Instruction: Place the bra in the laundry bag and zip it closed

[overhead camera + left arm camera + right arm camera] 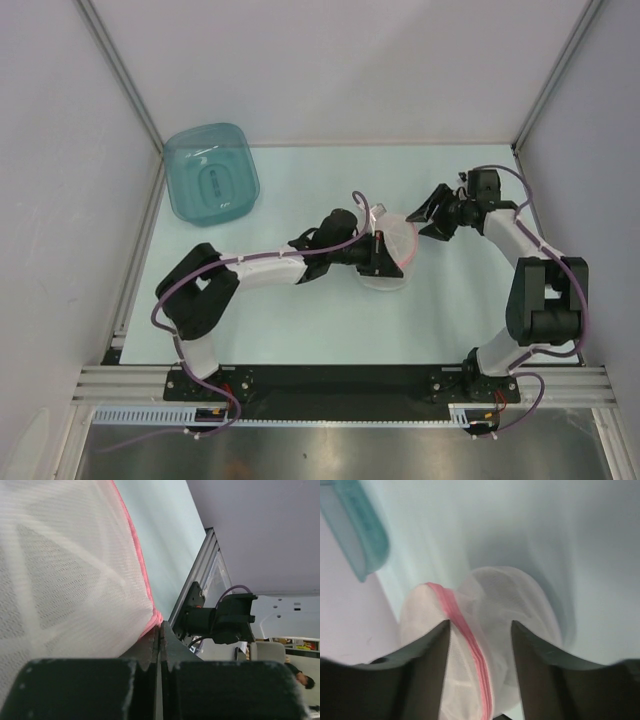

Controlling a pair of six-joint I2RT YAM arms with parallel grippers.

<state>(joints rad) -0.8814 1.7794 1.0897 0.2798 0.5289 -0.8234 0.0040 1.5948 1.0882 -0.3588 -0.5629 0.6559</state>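
The laundry bag, white mesh with pink zipper trim, is held up above mid-table with both domes bulging. My left gripper is shut on its pink edge; the left wrist view shows the jaws pinched together on the trim, with mesh filling the left. My right gripper is open just right of the bag; in the right wrist view its fingers stand either side of the bag and its zipper, not touching. The bra shows in no view.
A teal translucent tub lies at the back left and also shows in the right wrist view. Frame posts and white walls bound the table. The right arm's wrist shows beyond the left jaws.
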